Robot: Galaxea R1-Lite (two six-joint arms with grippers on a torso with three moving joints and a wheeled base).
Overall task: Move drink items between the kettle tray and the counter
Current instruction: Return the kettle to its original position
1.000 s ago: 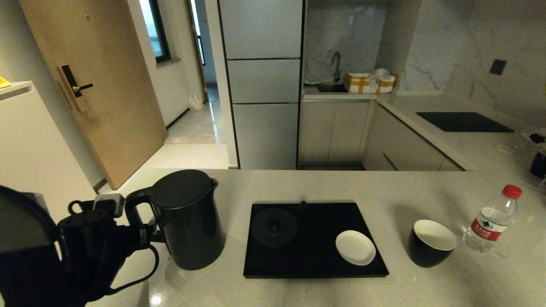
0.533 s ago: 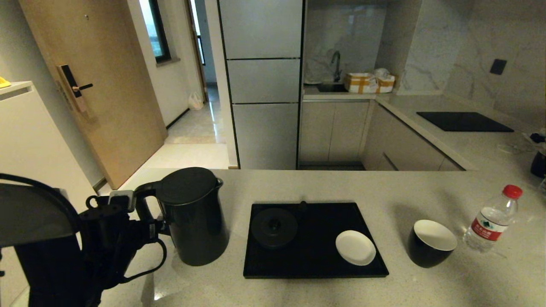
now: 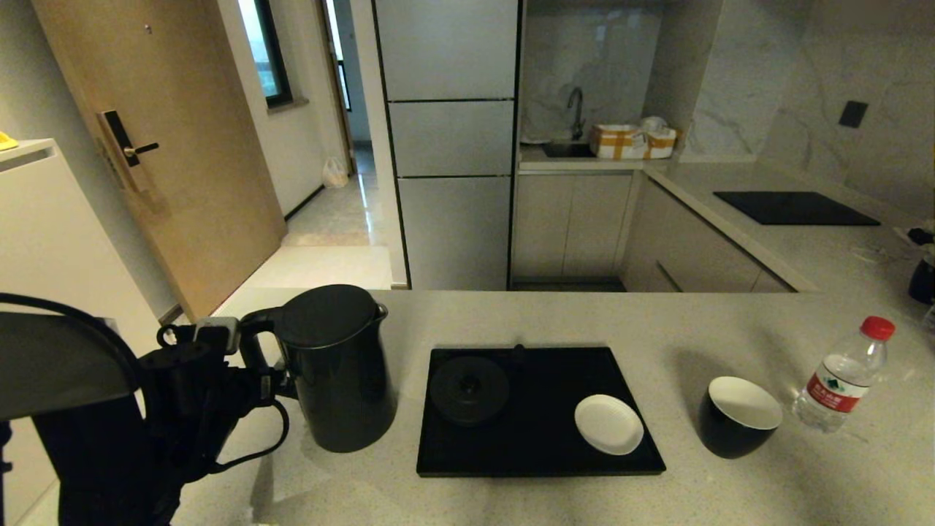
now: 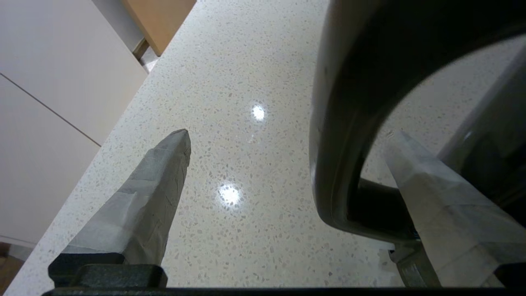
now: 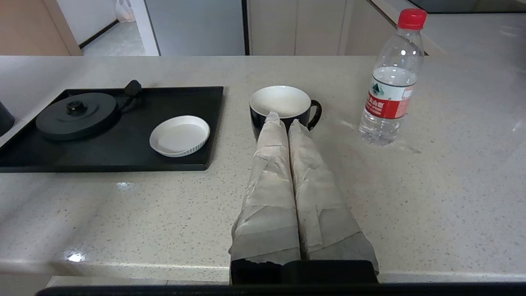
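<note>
The tall black kettle [image 3: 336,372] stands on the beige counter [image 3: 511,314], left of the black kettle tray [image 3: 540,446]. My left gripper [image 3: 256,380] is open at the kettle's handle [image 4: 337,123]. One taped finger [image 4: 431,197] reaches inside the handle loop and the other finger [image 4: 156,193] stays outside it. The round kettle base [image 3: 469,389] on the tray is bare. The black cup [image 3: 738,415] and the red-capped bottle [image 3: 840,380] stand on the counter right of the tray. My right gripper [image 5: 284,119] hangs shut and empty near the counter's front edge, before the cup [image 5: 281,100].
A small white saucer [image 3: 608,424] lies on the tray's right part. A black cooktop panel [image 3: 795,208] is set in the far right worktop. A dark object [image 3: 922,281] sits at the right edge. The counter's far edge runs behind the kettle.
The left arm and the kettle have shifted a little to the right, toward the tray. The cup, bottle and saucer have not moved.
</note>
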